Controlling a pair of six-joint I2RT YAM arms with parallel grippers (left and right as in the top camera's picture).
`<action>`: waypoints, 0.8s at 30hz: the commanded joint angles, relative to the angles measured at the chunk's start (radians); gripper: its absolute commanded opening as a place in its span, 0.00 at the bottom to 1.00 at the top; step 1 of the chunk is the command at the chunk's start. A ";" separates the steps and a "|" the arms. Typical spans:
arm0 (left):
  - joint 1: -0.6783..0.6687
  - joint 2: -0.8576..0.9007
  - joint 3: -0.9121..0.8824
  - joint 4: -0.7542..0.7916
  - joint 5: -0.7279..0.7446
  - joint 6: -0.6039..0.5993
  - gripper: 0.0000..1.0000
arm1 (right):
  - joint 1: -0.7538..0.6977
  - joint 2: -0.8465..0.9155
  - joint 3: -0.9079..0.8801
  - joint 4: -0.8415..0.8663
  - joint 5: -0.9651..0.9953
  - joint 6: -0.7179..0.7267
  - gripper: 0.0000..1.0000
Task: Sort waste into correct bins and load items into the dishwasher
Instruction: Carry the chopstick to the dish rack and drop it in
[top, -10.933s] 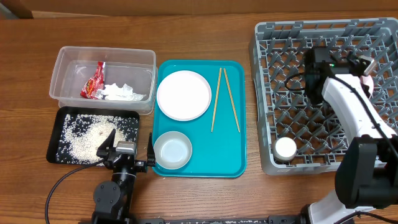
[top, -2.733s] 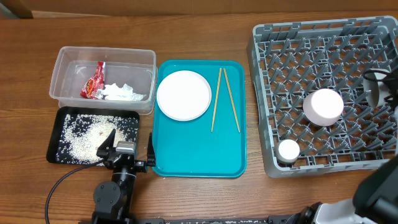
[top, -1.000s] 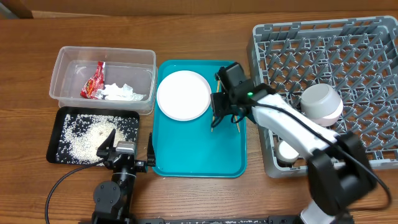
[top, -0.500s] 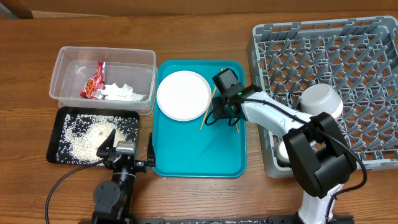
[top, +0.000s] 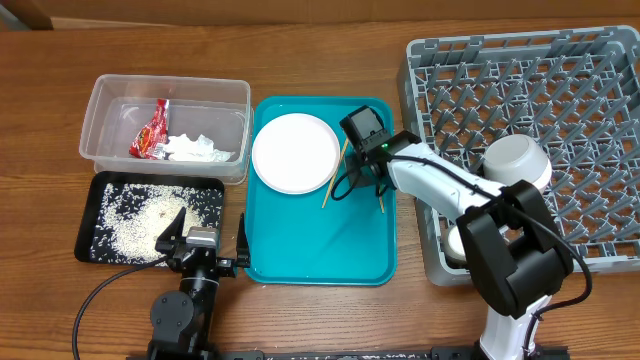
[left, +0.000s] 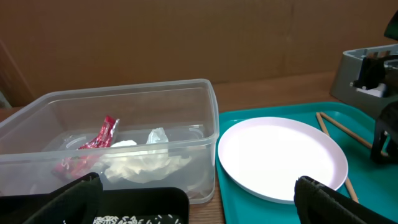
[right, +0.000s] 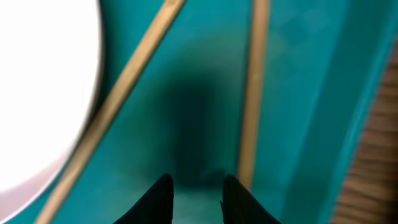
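My right gripper (top: 358, 186) is low over the teal tray (top: 310, 240), between two wooden chopsticks. One chopstick (top: 334, 176) lies tilted against the white plate (top: 295, 152); the other (top: 378, 196) is mostly hidden under the arm. In the right wrist view the jaws (right: 198, 186) are slightly apart with nothing between them, and a chopstick (right: 252, 93) runs just outside the right finger. The white bowl (top: 515, 165) and small cup (top: 455, 240) sit in the grey dish rack (top: 600, 80). My left gripper (top: 205, 245) is open and empty at the front.
The clear tub (top: 95, 110) holds the red wrapper (top: 150, 130) and white tissue (top: 195, 148). The black tray (top: 150, 178) in front of it holds loose rice (top: 140, 225). The left wrist view shows the tub (left: 124, 99) and plate (left: 280, 155).
The bowl went from the teal tray into the rack. Over the last second the right gripper came down between the chopsticks, and the left chopstick's lower end swung toward the plate.
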 joint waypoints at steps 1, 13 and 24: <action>0.011 -0.009 -0.004 0.003 0.008 -0.013 1.00 | -0.030 -0.007 0.021 0.029 0.086 -0.058 0.32; 0.011 -0.009 -0.004 0.003 0.008 -0.013 1.00 | -0.016 0.027 0.043 -0.052 -0.037 -0.047 0.04; 0.011 -0.009 -0.004 0.003 0.008 -0.013 1.00 | -0.070 -0.257 0.189 -0.209 0.008 0.000 0.04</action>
